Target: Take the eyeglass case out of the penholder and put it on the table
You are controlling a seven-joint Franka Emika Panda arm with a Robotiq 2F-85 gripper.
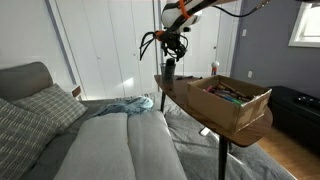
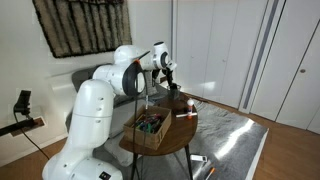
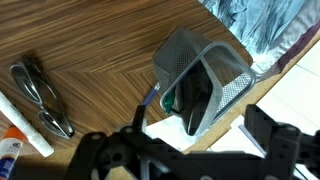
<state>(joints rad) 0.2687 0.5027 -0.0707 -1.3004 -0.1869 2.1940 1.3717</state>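
Note:
The grey mesh penholder (image 3: 222, 62) stands near the edge of the brown wooden table (image 3: 100, 40). The dark eyeglass case (image 3: 200, 95) stands inside it and sticks out of the top, next to a blue pen (image 3: 150, 98) and something green. My gripper (image 3: 185, 150) is open and empty, directly above the cup, with a finger on each side of it in the wrist view. In both exterior views the gripper (image 1: 170, 45) (image 2: 168, 72) hangs just over the penholder (image 1: 170, 70) at the far end of the table (image 1: 215, 120) (image 2: 180, 140).
A pair of glasses (image 3: 40, 95) and a marker (image 3: 8, 150) lie on the table. A large open cardboard box (image 1: 235, 100) (image 2: 150, 125) fills much of the tabletop. White paper (image 3: 165, 130) lies by the cup. A grey sofa (image 1: 60, 130) stands beside the table.

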